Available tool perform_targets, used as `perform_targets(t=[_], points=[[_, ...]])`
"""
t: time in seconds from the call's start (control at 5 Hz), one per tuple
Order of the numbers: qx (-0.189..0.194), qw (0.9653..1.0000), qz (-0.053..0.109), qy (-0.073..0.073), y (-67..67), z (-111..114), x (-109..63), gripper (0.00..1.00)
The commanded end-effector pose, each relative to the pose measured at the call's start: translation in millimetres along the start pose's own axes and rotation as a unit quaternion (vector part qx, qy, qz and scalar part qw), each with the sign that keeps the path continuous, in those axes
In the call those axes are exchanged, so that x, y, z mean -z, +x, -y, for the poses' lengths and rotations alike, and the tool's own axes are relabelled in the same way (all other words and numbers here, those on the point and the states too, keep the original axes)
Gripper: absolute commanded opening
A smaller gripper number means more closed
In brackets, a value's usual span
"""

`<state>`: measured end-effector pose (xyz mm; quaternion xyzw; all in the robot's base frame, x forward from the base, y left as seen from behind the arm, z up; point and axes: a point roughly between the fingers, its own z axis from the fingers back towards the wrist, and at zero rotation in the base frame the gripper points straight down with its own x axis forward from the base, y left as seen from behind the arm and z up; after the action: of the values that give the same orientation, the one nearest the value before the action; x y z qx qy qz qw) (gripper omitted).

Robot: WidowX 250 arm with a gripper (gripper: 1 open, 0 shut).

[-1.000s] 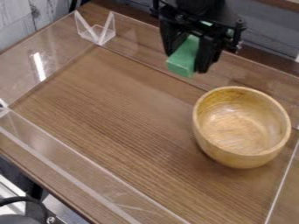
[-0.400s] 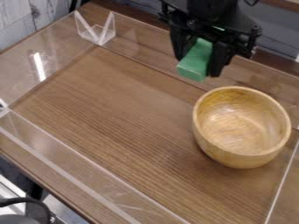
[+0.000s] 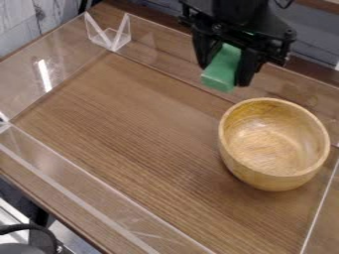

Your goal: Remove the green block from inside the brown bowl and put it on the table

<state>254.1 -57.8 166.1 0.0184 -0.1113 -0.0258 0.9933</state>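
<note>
With the green block (image 3: pixel 221 71) out of the brown bowl (image 3: pixel 273 145) and gripped in the pincer (image 3: pixel 223 67), the next move calls for lowering it onto the tabletop (image 3: pixel 126 129), left of the bowl and clear of the far edge.

We've got an evenly lit scene, moderately bright. Soft shading inside the bowl (image 3: pixel 275 144); faint pale reflections along the clear walls (image 3: pixel 79 203) at lower left. Dark gripper (image 3: pixel 228 71) shows little detail. Low resolution, slightly soft fine edges. Light source position unclear.
</note>
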Motion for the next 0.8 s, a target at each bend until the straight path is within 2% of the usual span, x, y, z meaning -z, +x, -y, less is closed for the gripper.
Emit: perform_targets(t=[0.0, 0.6], points=[[0.001, 0.9996, 0.030, -0.001, 5.4, 1.1, -9.7, 0.00], [-0.015, 0.9990, 0.041, 0.008, 6.4, 2.1, -6.2, 0.00]])
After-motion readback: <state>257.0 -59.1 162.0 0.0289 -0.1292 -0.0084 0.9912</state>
